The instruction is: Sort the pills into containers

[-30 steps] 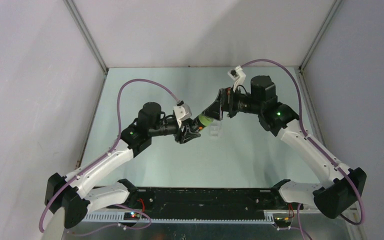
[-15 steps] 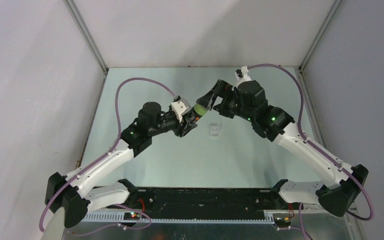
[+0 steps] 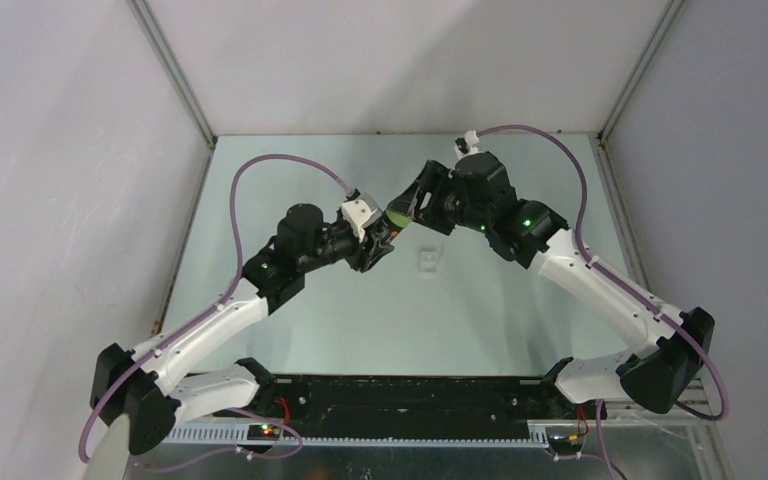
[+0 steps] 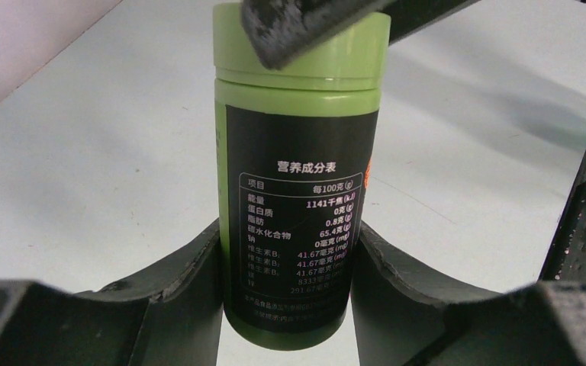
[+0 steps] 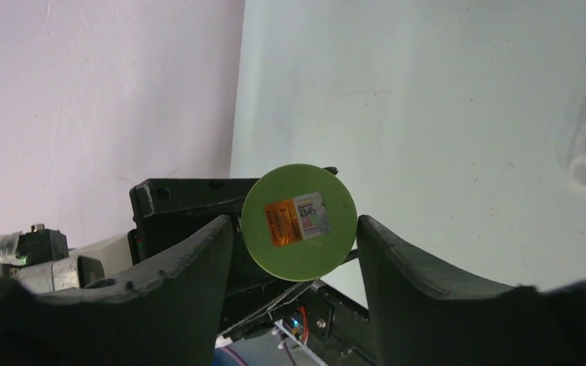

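While the left pincer (image 4: 286, 248) clamps the green bottle (image 4: 297, 137) low on its body, both fingers pressed against the label (image 4: 297, 221), the right pincer (image 5: 294, 226) straddles the cap (image 4: 313, 69) from its end. One finger seems to touch the rim and a sliver of gap shows at the other, so I cannot tell whether it grips yet.

The step in hand looks like unscrewing the cap. To do it well, the right fingers should seat squarely on the cap's side wall, not on the shoulder below it. The twist should run about the bottle's long axis while the left hold resists. Tipping the mouth upward before the cap comes free would guard against a spill.

No pills can be seen; presumably they are inside. The containers (image 3: 427, 262), a small clear box, sit on the tabletop (image 3: 520, 310) near the bottle, apart from both pincers.

The label's black panel is headed 营养成分表, with columns 项目 and 每100克(g). Its rows read 能量 1141千焦(kJ), 蛋白质 0克, 脂肪 0.8克, 碳水化合物 65.4克, 钠 0毫克; the lower lines blur. No brand name shows. An orange-and-white sticker (image 5: 297, 217) on the cap's top carries a code too small to read.
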